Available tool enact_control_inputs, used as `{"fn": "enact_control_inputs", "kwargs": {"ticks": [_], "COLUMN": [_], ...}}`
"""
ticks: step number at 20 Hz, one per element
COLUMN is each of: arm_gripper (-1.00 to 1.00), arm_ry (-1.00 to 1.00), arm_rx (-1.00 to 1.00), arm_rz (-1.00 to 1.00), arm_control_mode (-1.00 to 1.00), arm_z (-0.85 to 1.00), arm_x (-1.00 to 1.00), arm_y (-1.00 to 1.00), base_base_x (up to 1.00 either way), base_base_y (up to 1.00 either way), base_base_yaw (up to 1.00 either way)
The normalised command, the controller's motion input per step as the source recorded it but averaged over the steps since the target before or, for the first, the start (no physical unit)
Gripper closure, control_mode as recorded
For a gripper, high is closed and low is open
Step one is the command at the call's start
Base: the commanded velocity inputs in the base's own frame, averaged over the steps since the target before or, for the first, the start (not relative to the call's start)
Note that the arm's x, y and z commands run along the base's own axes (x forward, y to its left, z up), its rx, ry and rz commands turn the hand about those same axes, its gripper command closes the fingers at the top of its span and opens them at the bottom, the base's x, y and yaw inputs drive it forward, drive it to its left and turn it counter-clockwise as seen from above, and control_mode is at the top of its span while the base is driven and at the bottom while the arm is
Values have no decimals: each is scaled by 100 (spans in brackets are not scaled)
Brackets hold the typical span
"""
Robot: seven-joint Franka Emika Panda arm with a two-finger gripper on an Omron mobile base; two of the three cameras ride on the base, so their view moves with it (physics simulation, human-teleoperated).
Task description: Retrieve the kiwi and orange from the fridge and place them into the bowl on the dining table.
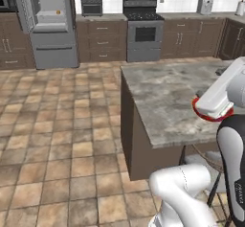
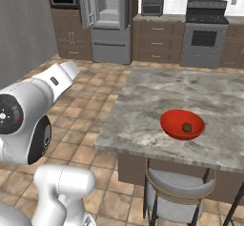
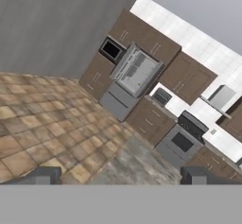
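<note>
across the tiled floor [image 1: 57, 140] from the open fridge [image 1: 48, 20], the robot's base is parked beside the dining table [image 2: 200, 96], where a red bowl [image 2: 174, 125] near the table's front edge already holds a small brownish-green fruit, judged to be the kiwi [image 2: 187, 127]. the orange [image 1: 58, 12] is seen as a tiny bright dot on a pale shelf inside the fridge, well apart from the arm; its surface cannot be made out at this range. the gripper [image 3: 120, 176] is spread wide with nothing between its dark fingertips [image 3: 42, 176], and is pointed across the room toward the fridge, the black oven [image 3: 182, 142] and the brown cabinets [image 3: 142, 34]. half the task is judged done, with the orange's retrieval left. trouble could be expected on the long drive back: the table's corner or the stool [image 2: 178, 187] could be clipped by the base if the turn is cut close. at the fridge, the round fruit could be nudged and rolled deeper along the shelf if the fingers are brought in off-centre, or the open door [image 2: 88, 3] could be struck by the arm. on the return, a release too high over the shallow bowl could let the orange bounce out.
</note>
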Motion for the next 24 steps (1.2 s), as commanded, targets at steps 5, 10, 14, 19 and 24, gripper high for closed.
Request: {"fn": "enact_control_inputs", "kwargs": {"ticks": [5,10,14,19,24], "arm_gripper": [-100,-100,-100,-100,-100], "arm_ry": [0,0,0,0,0], "arm_rx": [0,0,0,0,0], "arm_rz": [0,0,0,0,0], "arm_control_mode": [100,100,100,100,100], "arm_z": [0,0,0,0,0], "arm_x": [0,0,0,0,0], "arm_y": [0,0,0,0,0], "base_base_x": [24,33,60,99,100], "base_base_y": [100,100,100,98,68], "base_base_yaw": [-17,-17,-7,2,10]}}
